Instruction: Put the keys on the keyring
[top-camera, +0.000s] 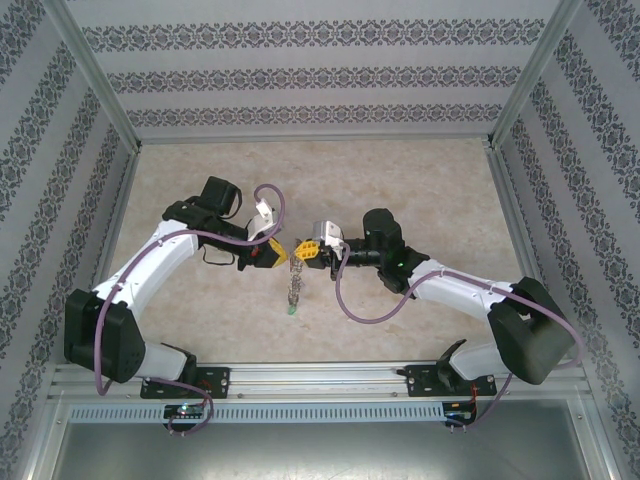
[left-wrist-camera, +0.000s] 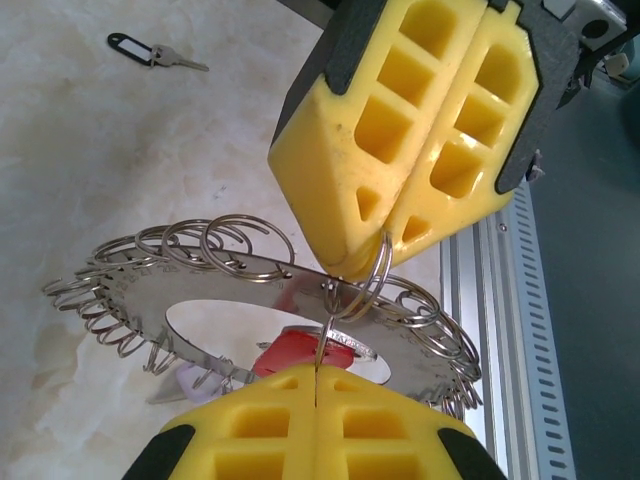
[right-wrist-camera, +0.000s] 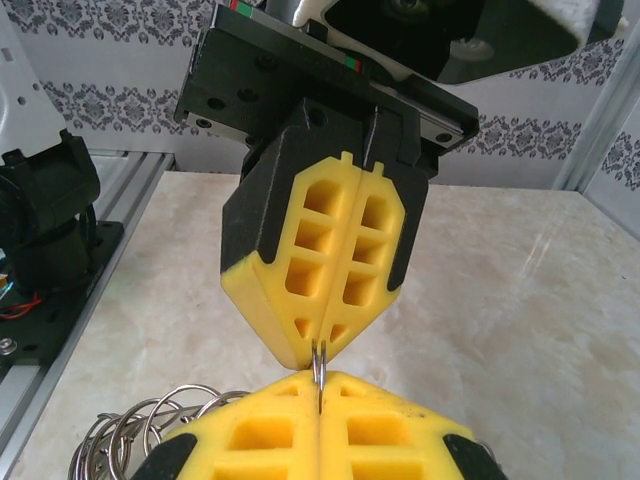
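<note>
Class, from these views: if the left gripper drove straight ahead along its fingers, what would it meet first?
Most likely the right gripper, tip to tip directly opposite. It and the left gripper are shut on what looks like one wire loop of the keyring.

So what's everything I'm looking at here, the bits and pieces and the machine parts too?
keyring: one, grey metal fringed with wire loops, held in the air between the two claws.
red key: one seen, red head, below the keyring, glimpsed through its hole; blade hidden.
black-tagged key: one, black tag and silver blade, flat on the table, away from the keyring.
table: one, beige marbled, under everything.
walls: three, grey-and-white patterned, around the table.
left arm: one, white and black, reaching to mid-table.
right arm: one, white and black, reaching to mid-table.
left claw: one, yellow, shut on a keyring loop.
right claw: one, yellow, shut on a keyring loop.
</note>
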